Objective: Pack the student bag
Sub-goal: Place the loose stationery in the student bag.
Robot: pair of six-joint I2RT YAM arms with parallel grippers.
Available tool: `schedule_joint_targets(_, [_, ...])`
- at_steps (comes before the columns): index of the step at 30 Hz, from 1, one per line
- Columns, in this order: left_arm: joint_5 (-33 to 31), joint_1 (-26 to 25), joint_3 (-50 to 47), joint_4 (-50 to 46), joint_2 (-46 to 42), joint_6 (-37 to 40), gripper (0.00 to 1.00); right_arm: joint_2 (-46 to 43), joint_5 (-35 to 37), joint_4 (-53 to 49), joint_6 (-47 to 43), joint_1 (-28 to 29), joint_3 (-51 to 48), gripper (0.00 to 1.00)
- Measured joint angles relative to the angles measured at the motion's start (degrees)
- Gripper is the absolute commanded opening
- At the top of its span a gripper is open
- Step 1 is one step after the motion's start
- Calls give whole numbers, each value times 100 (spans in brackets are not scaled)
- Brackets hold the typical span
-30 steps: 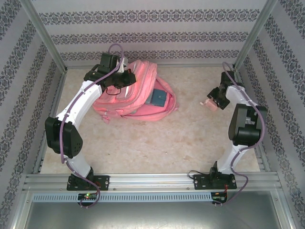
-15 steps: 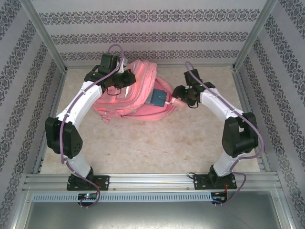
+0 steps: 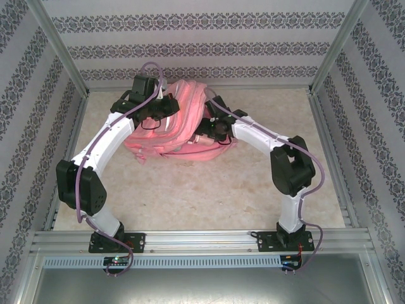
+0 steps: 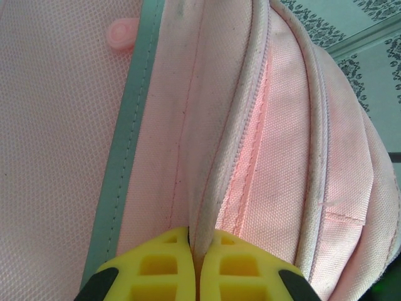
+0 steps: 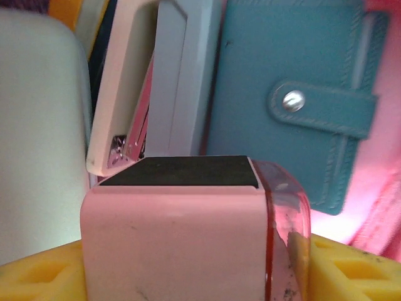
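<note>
No legible text, no readable labels, brands, numbers or signs

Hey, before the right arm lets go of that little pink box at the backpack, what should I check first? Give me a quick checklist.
1. Left gripper pinching the backpack edge: ok, jaws shut on the fabric.
2. Right gripper clamped on the pink box: ok, held between both fingers.
3. Box lined up with the opening: ok, the teal wallet and stapler inside are straight ahead.
4. Free space for the box next to them: cannot tell, they crowd the space ahead.
5. Box already past the opening's rim: cannot tell.
</note>
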Motion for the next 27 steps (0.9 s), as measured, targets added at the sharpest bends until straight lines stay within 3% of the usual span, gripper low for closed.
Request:
schedule_joint_targets(7, [-2,0,0,-4,0,0,6,262,44,-2,-17,328,20,74])
schedule_joint_targets(12, [-2,0,0,-4,0,0,6,389,90,-17,-66,391,52,98])
schedule_joint_targets(23, [-22,0,0,-4,0,2,6,26,306,-186,-310,262,70,98])
schedule_joint_targets(25, [-20,0,0,-4,0,2,6,-297,313,-168,-367,175,-68,95])
schedule_joint_targets(27, [-20,0,0,-4,0,2,6,-573,299,-131,-442,92,-195,86])
